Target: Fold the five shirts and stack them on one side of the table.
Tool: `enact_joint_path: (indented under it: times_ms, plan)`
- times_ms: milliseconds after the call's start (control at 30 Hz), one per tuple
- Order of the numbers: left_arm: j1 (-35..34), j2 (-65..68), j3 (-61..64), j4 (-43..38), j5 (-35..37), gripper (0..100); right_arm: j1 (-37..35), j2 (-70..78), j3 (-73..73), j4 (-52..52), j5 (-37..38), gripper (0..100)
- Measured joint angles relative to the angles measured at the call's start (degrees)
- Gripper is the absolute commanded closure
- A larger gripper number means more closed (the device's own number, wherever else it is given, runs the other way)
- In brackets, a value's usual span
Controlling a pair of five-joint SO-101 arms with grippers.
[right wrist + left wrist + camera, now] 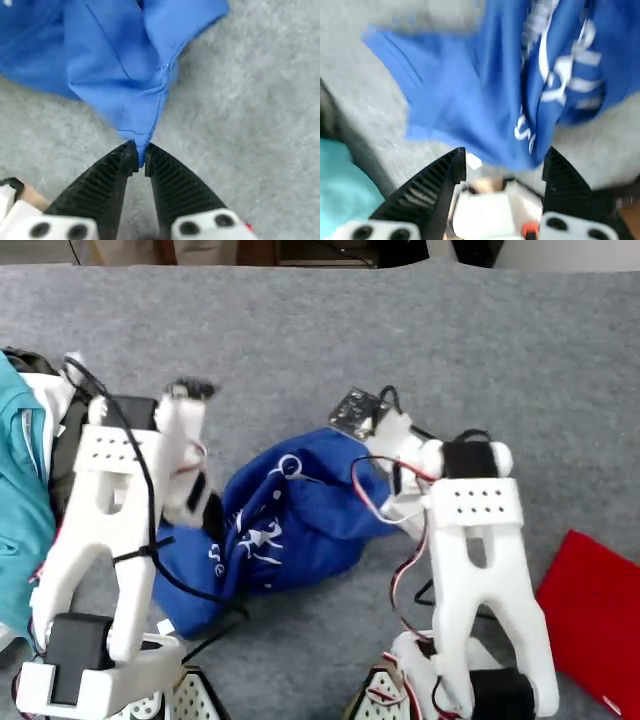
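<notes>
Nearest, the left gripper (pixel 505 155), beside a teal fabric shirt (pixel 20 500) at the left edge of the grey felt table (pixel 480 330), hangs with its fingers apart over the crumpled blue printed shirt (pixel 290 520) mid-table. The right gripper (pixel 140 150) pinches its hem corner. I'd say it's being spread for folding; next, the left must catch another edge. A red folded cloth (pixel 595 610) lies rightmost.

White print marks the crumpled blue cloth shirt (pixel 300 530); also a bunched teal cloth shirt (pixel 18 495), flat red cloth (pixel 595 612), grey counter (pixel 300 330).

Teal shirt (pixel 18 510) partly off-frame.
</notes>
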State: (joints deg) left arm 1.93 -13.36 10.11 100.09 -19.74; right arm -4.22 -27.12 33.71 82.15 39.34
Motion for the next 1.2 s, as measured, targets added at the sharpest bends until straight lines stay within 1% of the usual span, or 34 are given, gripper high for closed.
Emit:
enact_joint_path:
  times_ms: [33, 67, 167, 233, 367, 533, 633, 733, 833, 867, 967, 1033, 1133, 1200]
  plan:
    - [0.09, 0.88, -3.6, 0.0, 0.35, 73, 0.7, 0.0, 0.97, -0.26, 0.7, 99.4]
    - [0.7, 2.29, -7.3, -0.09, 2.29, 73, 1.41, 0.0, 2.11, -0.62, 1.32, 99.4]
    - [2.81, 10.29, -18.73, -2.46, 12.04, 73, 3.43, 0.0, 5.01, -1.41, 2.29, 99.4]
    - [5.01, 17.67, -26.29, -3.43, 18.29, 73, 4.4, 0.0, 6.24, -1.67, 2.37, 99.4]
    - [10.64, 34.81, -40.62, -3.78, 25.85, 73, 6.77, 0.0, 6.51, -1.85, 2.73, 99.4]
    - [13.36, 54.68, -61.45, -4.04, 32.44, 73, 9.67, 0.0, 6.51, -1.85, 3.43, 99.4]
    - [14.59, 65.05, -73.93, -4.04, 34.55, 73, 9.93, 0.0, 6.51, -1.85, 3.43, 99.4]
    - [15.38, 73.23, -83.08, -3.25, 35.78, 73, 9.93, 0.0, 6.51, -1.85, 3.43, 99.4]
    - [15.82, 78.59, -88.18, -1.58, 36.22, 74, 9.93, 0.0, 6.51, -1.85, 3.43, 99.4]
    - [15.91, 79.65, -88.97, -1.14, 36.22, 76, 9.93, 0.0, 6.51, -1.85, 3.43, 99.4]
    - [16.0, 80.97, -89.32, -0.26, 36.22, 87, 9.93, 0.0, 6.51, -2.37, 3.43, 99.4]
    - [15.56, 80.97, -88.53, -0.09, 36.22, 92, 9.93, 0.0, 6.51, -2.46, 3.43, 99.4]
    - [14.24, 80.88, -86.33, 0.0, 36.13, 97, 9.93, 0.0, 6.51, -2.64, 3.43, 99.4]
    - [13.1, 80.79, -84.66, 0.0, 35.25, 98, 9.93, 0.0, 6.51, -2.64, 3.43, 99.4]
